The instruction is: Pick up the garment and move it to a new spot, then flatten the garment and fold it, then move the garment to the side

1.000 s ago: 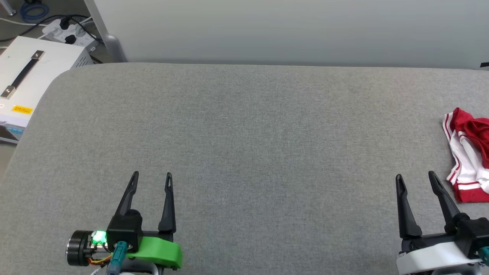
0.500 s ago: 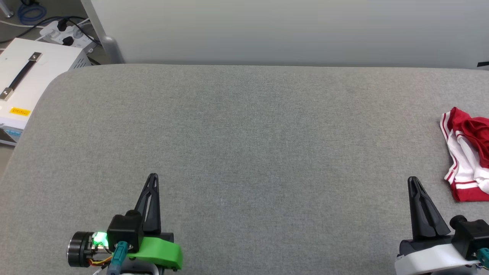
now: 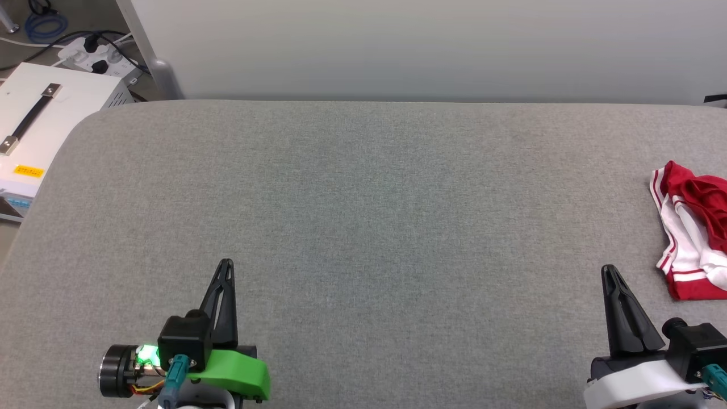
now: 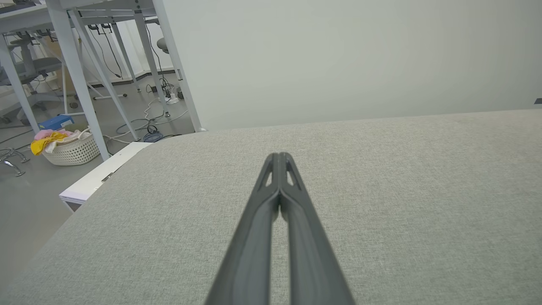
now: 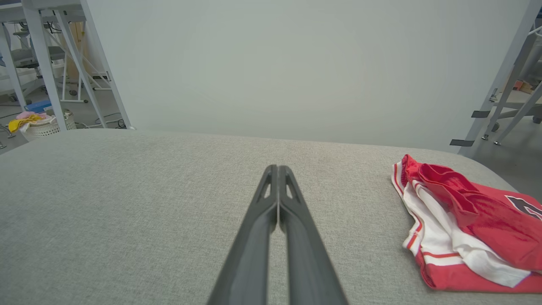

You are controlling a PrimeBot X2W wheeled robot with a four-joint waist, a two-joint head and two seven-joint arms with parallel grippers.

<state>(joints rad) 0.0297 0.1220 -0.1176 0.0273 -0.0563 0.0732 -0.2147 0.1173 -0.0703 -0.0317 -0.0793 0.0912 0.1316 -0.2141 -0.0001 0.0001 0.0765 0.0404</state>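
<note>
A broad grey fabric-covered desk (image 3: 363, 199) with rounded corners stands before a pale blank wall panel (image 3: 397, 45). A crumpled red T-shirt with white sleeves and striped trim (image 3: 690, 227) lies bunched at the desk's right edge, near the right hand (image 3: 609, 270) but apart from it. The right hand and the left hand (image 3: 225, 264) each have their dark fingers pressed together, gripping nothing. Past the left corner sit a white box with a black handle (image 3: 40, 119), a power strip (image 3: 93, 54) and a white laundry basket (image 4: 70, 148).

A grey fabric-covered desk (image 3: 363, 199) meets a pale wall panel (image 3: 397, 45) at its far edge. Beside its left corner stands a white box (image 3: 57, 96) with a black handle (image 3: 31, 116) and a yellow label (image 3: 27, 170). Near the box lie a white power strip (image 3: 93, 57) and a blue cable coil (image 3: 48, 24). Farther off, a white basket (image 4: 72, 152) holds pink and yellow cloths.
</note>
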